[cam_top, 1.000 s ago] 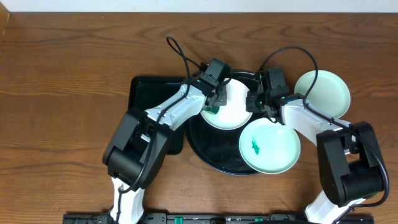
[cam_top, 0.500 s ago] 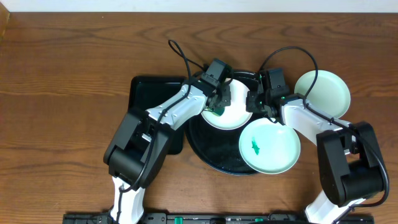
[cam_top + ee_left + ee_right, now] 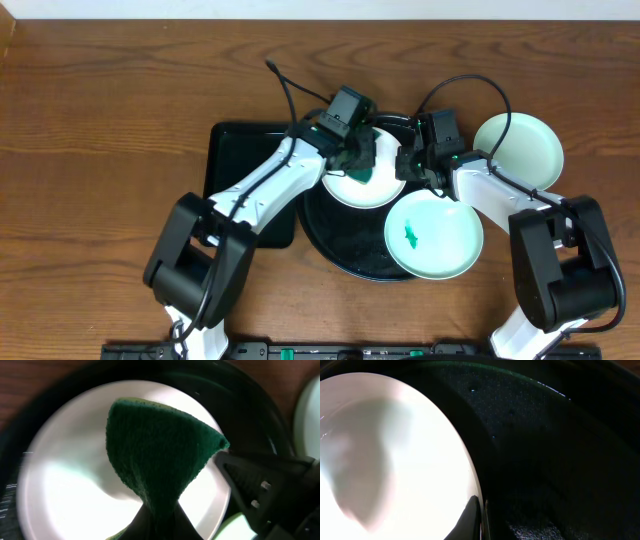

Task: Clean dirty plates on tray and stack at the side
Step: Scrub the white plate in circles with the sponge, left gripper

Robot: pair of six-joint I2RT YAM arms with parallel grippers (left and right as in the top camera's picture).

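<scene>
A white plate (image 3: 383, 185) lies at the back of the round black tray (image 3: 340, 240). My left gripper (image 3: 357, 158) is shut on a green sponge (image 3: 360, 174) held just above this plate. In the left wrist view the sponge (image 3: 160, 455) fans out from the left gripper (image 3: 160, 517) over the plate (image 3: 60, 485). My right gripper (image 3: 410, 166) is shut on the plate's right rim; its wrist view shows the right gripper (image 3: 480, 512) pinching the edge of the plate (image 3: 395, 460) above the tray (image 3: 560, 435). A pale-mint plate (image 3: 433, 235) with a green smear sits front right on the tray.
A third pale-mint plate (image 3: 518, 148) lies on the wooden table right of the tray. A rectangular black tray (image 3: 235, 150) lies to the left, partly under my left arm. Cables loop above both wrists.
The left gripper has lifted the sponge from the plate's left edge toward its middle, and the left arm has swung out to the left. The right gripper has held still.
</scene>
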